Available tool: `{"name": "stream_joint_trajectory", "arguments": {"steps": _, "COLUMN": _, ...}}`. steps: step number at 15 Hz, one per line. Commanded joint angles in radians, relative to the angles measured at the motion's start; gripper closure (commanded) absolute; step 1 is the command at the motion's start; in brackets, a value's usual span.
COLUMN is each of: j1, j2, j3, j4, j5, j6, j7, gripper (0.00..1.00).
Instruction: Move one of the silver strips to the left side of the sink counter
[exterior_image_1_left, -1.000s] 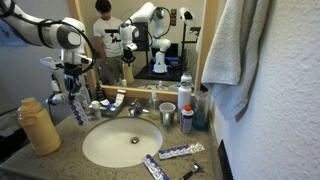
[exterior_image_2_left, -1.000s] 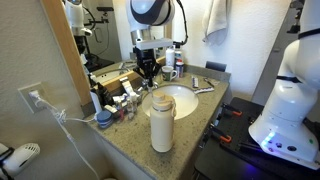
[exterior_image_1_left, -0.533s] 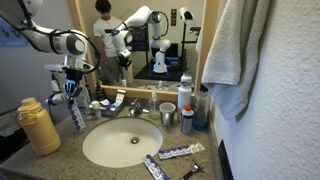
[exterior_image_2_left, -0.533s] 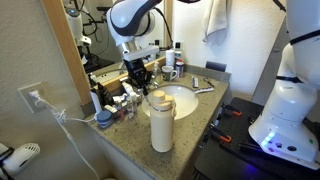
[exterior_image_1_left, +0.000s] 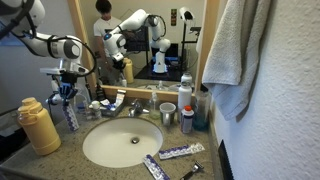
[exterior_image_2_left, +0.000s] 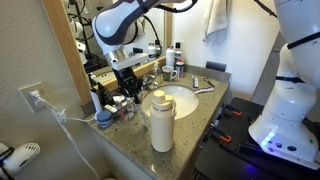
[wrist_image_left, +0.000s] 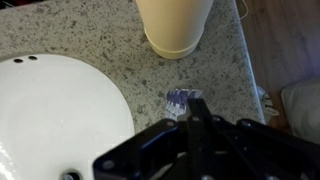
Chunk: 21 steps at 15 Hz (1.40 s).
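My gripper (exterior_image_1_left: 67, 98) is shut on a silver strip (exterior_image_1_left: 70, 116) with blue-purple print and holds it hanging upright above the sink counter (exterior_image_1_left: 62, 152), between the yellow bottle (exterior_image_1_left: 38, 125) and the white basin (exterior_image_1_left: 122, 142). It also shows in an exterior view (exterior_image_2_left: 131, 91). In the wrist view the strip's end (wrist_image_left: 182, 101) sticks out past my jaws (wrist_image_left: 190, 108) over the speckled counter (wrist_image_left: 120, 50), near the yellow bottle's base (wrist_image_left: 175, 25). Two more silver strips (exterior_image_1_left: 181, 151) (exterior_image_1_left: 153, 166) lie at the basin's front right edge.
A black-handled razor (exterior_image_1_left: 191, 171) lies by the front strips. The chrome faucet (exterior_image_1_left: 135, 108), a mug, a spray can (exterior_image_1_left: 187, 119) and small toiletries stand along the mirror. A grey towel (exterior_image_1_left: 235, 45) hangs on the right.
My gripper has carried the strip lower and a little sideways, still left of the basin.
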Motion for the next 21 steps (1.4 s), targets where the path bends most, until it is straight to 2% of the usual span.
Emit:
{"name": "stream_joint_trajectory", "arguments": {"steps": 1, "j1": 0.031, "j2": 0.042, "j3": -0.019, "j4": 0.044, "j5": -0.045, "j6": -0.009, "j7": -0.009, "gripper": 1.00}}
{"name": "stream_joint_trajectory", "arguments": {"steps": 8, "j1": 0.080, "j2": 0.112, "j3": -0.035, "j4": 0.105, "j5": -0.168, "j6": -0.008, "j7": -0.001, "gripper": 1.00}}
{"name": "stream_joint_trajectory", "arguments": {"steps": 21, "j1": 0.115, "j2": 0.258, "j3": -0.038, "j4": 0.231, "j5": -0.191, "j6": 0.080, "j7": -0.063, "gripper": 1.00}}
